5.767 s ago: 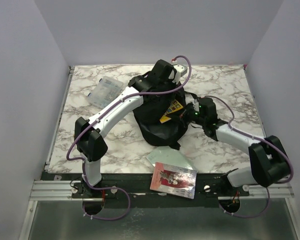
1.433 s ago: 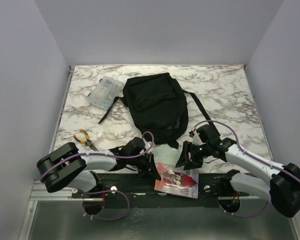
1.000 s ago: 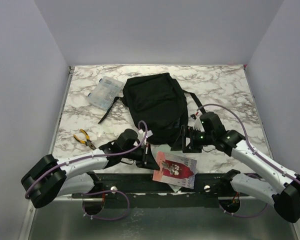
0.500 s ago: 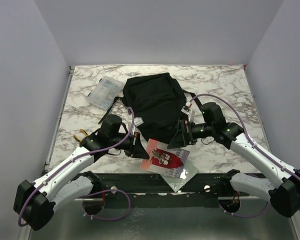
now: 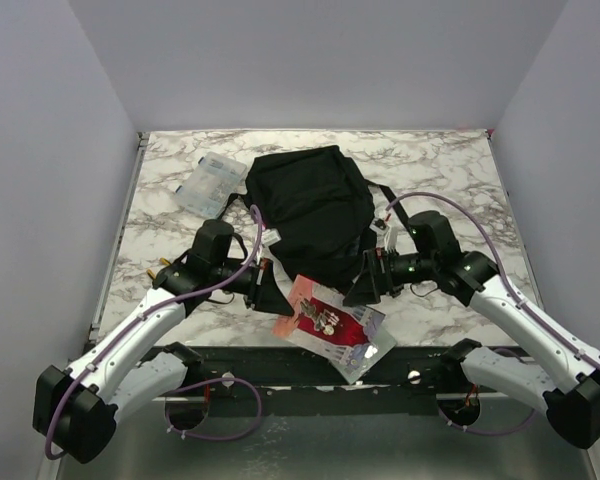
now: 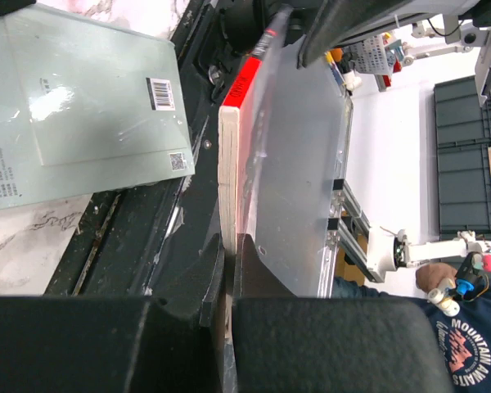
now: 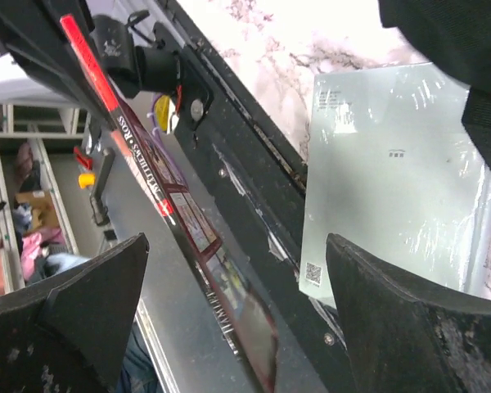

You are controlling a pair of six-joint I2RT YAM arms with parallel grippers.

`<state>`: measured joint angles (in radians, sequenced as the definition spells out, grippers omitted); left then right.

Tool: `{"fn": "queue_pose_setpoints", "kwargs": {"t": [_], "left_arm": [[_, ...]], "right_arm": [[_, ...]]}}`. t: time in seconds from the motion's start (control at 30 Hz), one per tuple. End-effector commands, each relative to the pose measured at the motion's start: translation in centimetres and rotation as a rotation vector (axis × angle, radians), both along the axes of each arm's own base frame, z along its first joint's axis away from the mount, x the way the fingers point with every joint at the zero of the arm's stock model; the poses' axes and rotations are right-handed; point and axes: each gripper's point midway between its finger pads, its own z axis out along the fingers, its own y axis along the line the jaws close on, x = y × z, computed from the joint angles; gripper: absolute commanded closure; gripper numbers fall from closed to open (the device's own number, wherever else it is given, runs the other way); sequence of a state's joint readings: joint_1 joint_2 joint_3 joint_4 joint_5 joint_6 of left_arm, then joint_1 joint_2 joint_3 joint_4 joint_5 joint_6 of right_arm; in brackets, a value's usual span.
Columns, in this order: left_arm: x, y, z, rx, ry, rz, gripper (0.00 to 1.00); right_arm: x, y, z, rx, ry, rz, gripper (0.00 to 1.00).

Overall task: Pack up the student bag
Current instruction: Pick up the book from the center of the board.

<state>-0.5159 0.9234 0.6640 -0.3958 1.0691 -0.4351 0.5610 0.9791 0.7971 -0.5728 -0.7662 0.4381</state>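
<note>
Left gripper [image 5: 268, 287] pinching edge of shrink-wrapped red book [image 5: 330, 318] above near tabletop [image 5: 450, 170] edge; right gripper [image 5: 366, 281] spread wide just beside, holding nothing; black backpack [image 5: 310, 205] flat at tabletop centre; clear plastic case [image 5: 210, 182] toward far-left corner

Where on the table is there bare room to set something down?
Bare marble lies back right, between the bag and the right edge of the table, and on the left between the case and the left arm. Crowded: the near middle, where the left gripper holds the book beside the open right gripper.
</note>
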Motion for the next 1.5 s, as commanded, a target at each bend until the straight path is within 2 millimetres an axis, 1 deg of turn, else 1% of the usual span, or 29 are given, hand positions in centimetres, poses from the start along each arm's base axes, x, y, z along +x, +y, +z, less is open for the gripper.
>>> {"fn": "queue_pose_setpoints", "kwargs": {"t": [0.0,0.03,0.07,0.1,0.17,0.2,0.27,0.37,0.43,0.5,0.57,0.6,0.63,0.67,0.77,0.8,0.83,0.9,0.93,0.97,1.0,1.03,1.13,1.23,1.33,1.37,1.4,1.43,1.47], "left_arm": [[-0.6,0.1,2.2,-0.080,-0.080,-0.052,1.00],[-0.5,0.0,2.3,-0.079,-0.088,-0.046,1.00],[-0.4,0.0,2.5,-0.080,-0.089,-0.041,1.00],[-0.4,0.1,2.8,-0.084,-0.094,-0.040,1.00],[0.2,0.0,3.2,-0.081,-0.126,-0.019,1.00],[0.5,-0.1,3.6,-0.080,-0.149,-0.007,1.00],[0.8,-0.2,4.5,-0.088,-0.181,-0.002,1.00],[1.3,-0.3,5.3,-0.095,-0.230,0.007,1.00],[1.7,-0.4,5.4,-0.091,-0.240,0.007,1.00],[1.7,-0.6,5.7,-0.099,-0.223,-0.014,1.00],[1.9,-0.8,5.9,-0.105,-0.219,-0.027,1.00],[2.2,-0.9,5.8,-0.098,-0.220,-0.017,1.00],[2.5,-1.0,5.8,-0.091,-0.219,-0.005,1.00],[2.7,-1.0,5.8,-0.089,-0.207,-0.002,1.00],[2.8,-1.2,6.3,-0.096,-0.198,0.009,1.00],[3.0,-1.2,6.5,-0.099,-0.209,0.020,1.00],[3.2,-1.2,6.8,-0.102,-0.217,0.030,1.00],[3.4,-1.3,7.4,-0.116,-0.222,0.038,1.00],[3.4,-1.4,7.7,-0.127,-0.222,0.038,1.00],[3.5,-1.5,8.0,-0.136,-0.221,0.041,1.00],[3.6,-1.6,8.1,-0.143,-0.220,0.043,1.00],[3.7,-1.6,8.3,-0.148,-0.217,0.045,1.00],[3.8,-1.7,8.8,-0.160,-0.216,0.045,1.00],[3.6,-1.8,9.2,-0.180,-0.221,0.041,1.00],[4.2,-1.9,8.8,-0.168,-0.206,0.073,1.00],[4.7,-1.9,8.5,-0.154,-0.196,0.105,1.00],[5.5,-1.9,8.1,-0.131,-0.181,0.162,1.00],[6.7,-1.9,7.5,-0.099,-0.157,0.242,1.00],[7.6,-1.8,6.9,-0.072,-0.129,0.306,1.00]], "right_arm": [[1.8,0.3,1.2,0.017,-0.073,-0.065,0.07],[1.2,0.6,1.1,0.039,-0.054,-0.021,0.07],[0.4,0.9,0.8,0.056,-0.016,0.033,0.10],[-0.9,1.1,0.8,0.078,0.022,0.113,0.15],[-2.5,0.8,0.5,0.093,0.087,0.195,0.23],[-3.0,0.8,0.5,0.107,0.099,0.200,0.24],[-3.9,0.7,1.4,0.165,0.099,0.214,0.27],[-5.4,0.0,1.8,0.173,0.115,0.227,0.32],[-6.0,-0.5,1.5,0.159,0.122,0.223,0.39],[-5.9,-0.5,1.5,0.163,0.121,0.202,0.48],[-5.9,-0.4,1.9,0.188,0.118,0.198,0.53],[-6.1,-0.3,2.2,0.212,0.119,0.200,0.54],[-5.9,-0.1,2.6,0.233,0.105,0.188,0.55],[-5.6,0.0,2.5,0.235,0.096,0.156,0.54],[-3.5,0.3,2.4,0.247,0.051,0.017,0.44],[-3.0,0.5,2.7,0.283,0.032,-0.017,0.41],[-2.6,0.5,2.5,0.307,0.039,-0.066,0.37],[-2.2,0.7,3.4,0.413,0.028,-0.124,0.30],[-2.0,0.7,4.3,0.479,0.010,-0.142,0.27],[-2.0,0.5,4.7,0.529,0.015,-0.173,0.24],[-1.9,0.4,5.3,0.578,0.004,-0.184,0.24],[-2.0,0.3,5.4,0.607,0.014,-0.197,0.23],[-2.1,0.2,5.5,0.630,0.037,-0.210,0.24],[-2.3,0.0,6.4,0.666,0.025,-0.209,0.27],[-2.4,-0.1,6.8,0.666,0.016,-0.202,0.45],[-2.5,-0.1,6.9,0.662,0.011,-0.201,0.49],[-2.4,-0.1,7.0,0.661,-0.001,-0.206,0.57],[-2.2,-0.2,7.2,0.653,-0.012,-0.220,0.70],[-1.6,-0.3,7.0,0.623,-0.015,-0.264,0.89]]}}
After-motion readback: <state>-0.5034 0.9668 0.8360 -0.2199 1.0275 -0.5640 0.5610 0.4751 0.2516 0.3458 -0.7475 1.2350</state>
